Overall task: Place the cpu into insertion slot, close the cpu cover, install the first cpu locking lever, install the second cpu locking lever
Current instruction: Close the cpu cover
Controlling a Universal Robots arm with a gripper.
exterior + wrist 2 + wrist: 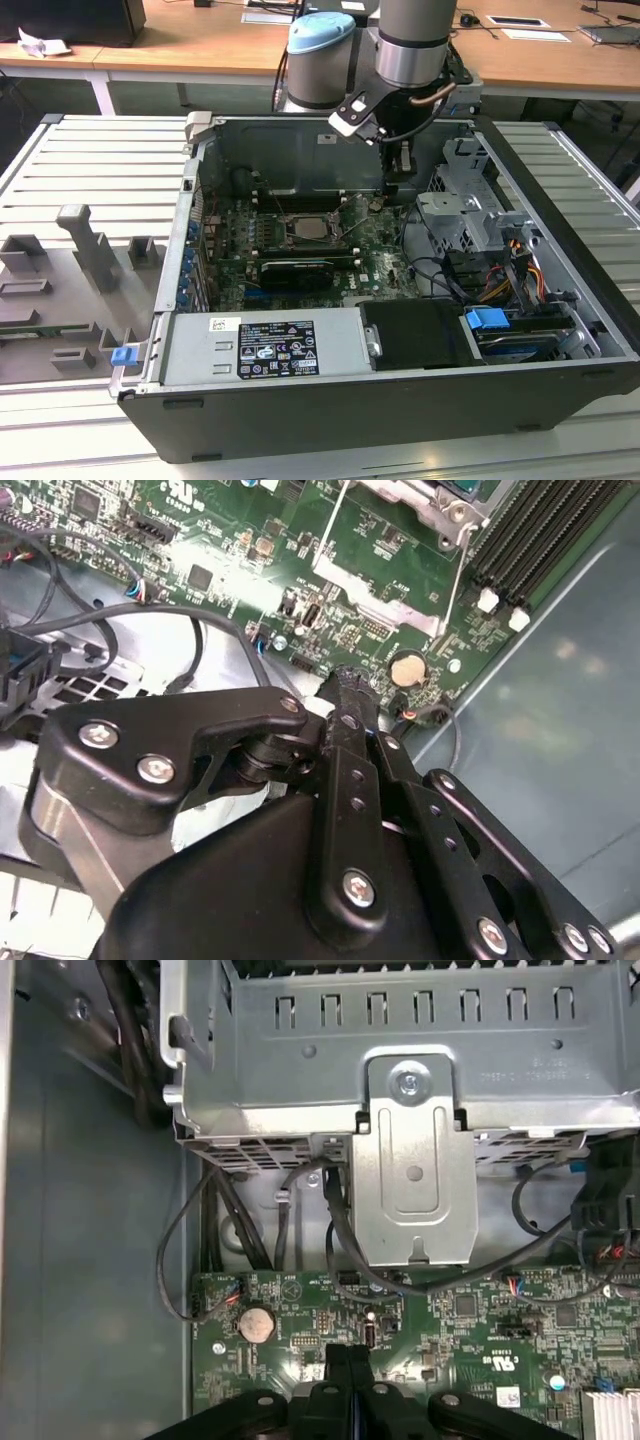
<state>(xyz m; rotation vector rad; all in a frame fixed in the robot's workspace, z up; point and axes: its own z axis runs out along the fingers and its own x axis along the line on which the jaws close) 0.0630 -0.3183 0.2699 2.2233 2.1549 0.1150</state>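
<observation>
Exterior view: the arm's wrist (410, 45) blocks the upper part of the gripper (398, 178), which hangs inside the open case (330, 425) near its back wall, over the far edge of the board (380, 262). The slot (310, 228) sits mid-board, well apart from the gripper toward the exterior view's left. A silvery frame rings its dark grey middle. Whether that middle is the cpu, and whether the cover lies flat, is too small to tell.

In the first wrist view the fingertips (338, 1365) press together with nothing between them, just above the board and near a coin cell (257, 1325). The gripper's body is cut off at the picture's edge.

In the second wrist view the gripper (350, 685) hides much of the board. The slot (440, 505) shows as a metal corner cut off by the edge, with two thin wire levers (462, 570) running out from it.

The case also holds a grey power supply (265, 345), a silvery drive cage (460, 215) and loose cables (440, 275).
</observation>
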